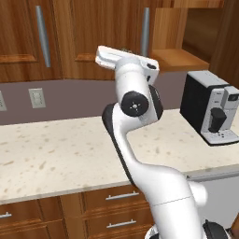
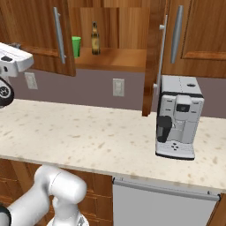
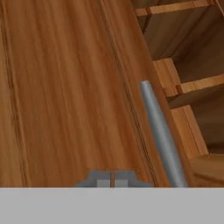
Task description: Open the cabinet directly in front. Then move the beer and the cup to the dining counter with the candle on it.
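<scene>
Currently the cabinet (image 2: 110, 44) stands open on the wall above the counter: reddish-brown wood, recessed-panel doors, long vertical brushed-metal bar handles. In the right base view its left door (image 2: 42, 35) is swung partly out with a handle (image 2: 57, 35) near its free edge, and the right door (image 2: 152, 57) is swung fully out, seen nearly edge-on. On the exposed shelf (image 2: 114, 57) the beer (image 2: 94, 39) stands upright, a dark brown bottle with a slim neck and pale label; the cup (image 2: 76, 46), bright green and shorter, sits just to its left, partly hidden by the left door's edge. They are near each other but apart. The gripper (image 3: 112, 178) shows in the hand view with its finger tips pressed together, fully closed, nothing between them. It points at a wood door panel (image 3: 65, 87), with a metal bar handle (image 3: 159, 131) just to the side of the tips, not gripped; cabinet shelves show past the door's edge. In the left base view the arm (image 1: 135, 105) is raised, its hand up at the level of the wall cabinets. Below is a beige speckled countertop (image 2: 88, 137) with a black and silver coffee machine (image 2: 178, 117) on it beneath the open right door, wall outlets (image 2: 117, 87) on the grey backsplash, and drawers (image 1: 116, 205) with short horizontal handles under the counter.
</scene>
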